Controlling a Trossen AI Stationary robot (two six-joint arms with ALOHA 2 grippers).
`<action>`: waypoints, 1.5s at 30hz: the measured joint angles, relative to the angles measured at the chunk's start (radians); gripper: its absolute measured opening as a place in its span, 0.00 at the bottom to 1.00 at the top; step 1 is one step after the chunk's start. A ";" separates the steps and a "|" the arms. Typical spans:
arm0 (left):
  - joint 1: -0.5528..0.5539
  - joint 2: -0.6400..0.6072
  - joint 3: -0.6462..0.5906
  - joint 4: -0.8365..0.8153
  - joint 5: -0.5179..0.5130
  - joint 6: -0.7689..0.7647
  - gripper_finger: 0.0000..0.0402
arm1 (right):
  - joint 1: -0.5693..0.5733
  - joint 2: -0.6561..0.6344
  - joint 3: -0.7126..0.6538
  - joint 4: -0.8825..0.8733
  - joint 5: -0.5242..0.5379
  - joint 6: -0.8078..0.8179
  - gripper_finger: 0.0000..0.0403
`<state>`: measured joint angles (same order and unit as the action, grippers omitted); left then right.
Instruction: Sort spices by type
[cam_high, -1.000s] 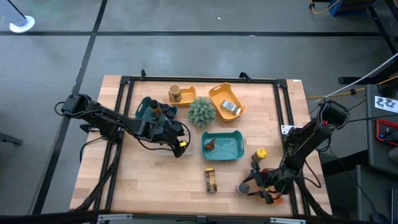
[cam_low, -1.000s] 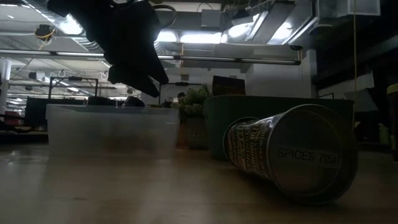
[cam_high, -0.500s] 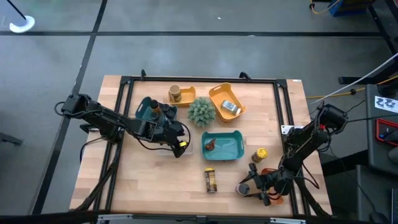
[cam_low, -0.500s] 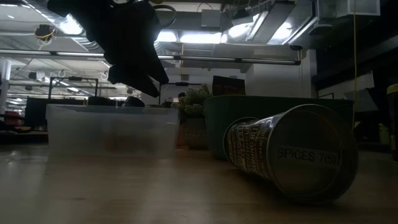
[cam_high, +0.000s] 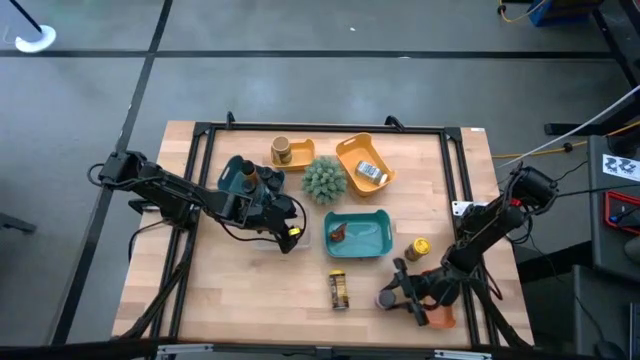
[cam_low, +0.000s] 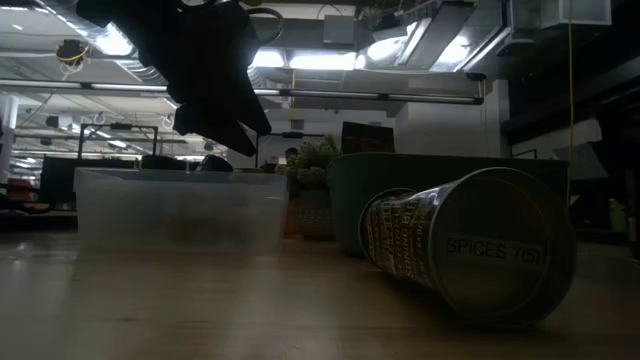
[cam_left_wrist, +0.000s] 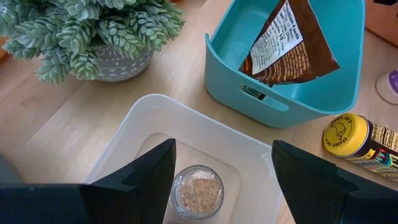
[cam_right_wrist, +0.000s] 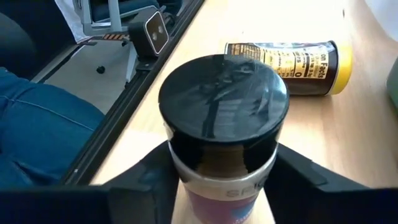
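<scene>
Right gripper (cam_high: 392, 293) fingers clamp a black-capped purple-label spice jar (cam_right_wrist: 222, 134) near the tabletop's (cam_high: 270, 290) front edge; left gripper (cam_left_wrist: 219, 180) fingers spread wide, empty, over a clear plastic tray (cam_left_wrist: 186, 134).

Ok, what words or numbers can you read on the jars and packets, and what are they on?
"SPICES 7(5)": on the base of the lying jar in the low view.
"SP...": on the dark-capped jar between the right gripper fingers; the rest is hidden.
Brown packet in the teal tray: too small.
Yellow-lidded jar: too blurred.
</scene>
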<state>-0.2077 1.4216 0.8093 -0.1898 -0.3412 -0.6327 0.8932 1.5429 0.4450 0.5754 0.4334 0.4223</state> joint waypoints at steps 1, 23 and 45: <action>0.000 0.000 0.000 0.000 0.000 0.000 0.62 | 0.000 0.000 0.000 0.004 0.000 -0.015 0.44; -0.067 0.000 0.000 0.373 0.000 0.254 0.62 | -0.241 -0.004 0.098 0.194 0.041 -0.357 0.46; -0.132 0.085 0.000 0.680 -0.067 0.559 0.62 | -0.471 -0.005 0.233 0.052 -0.025 -0.234 0.47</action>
<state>-0.3393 1.5064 0.8089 0.4900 -0.4083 -0.0738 0.4225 1.5383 0.6777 0.6273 0.4084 0.1886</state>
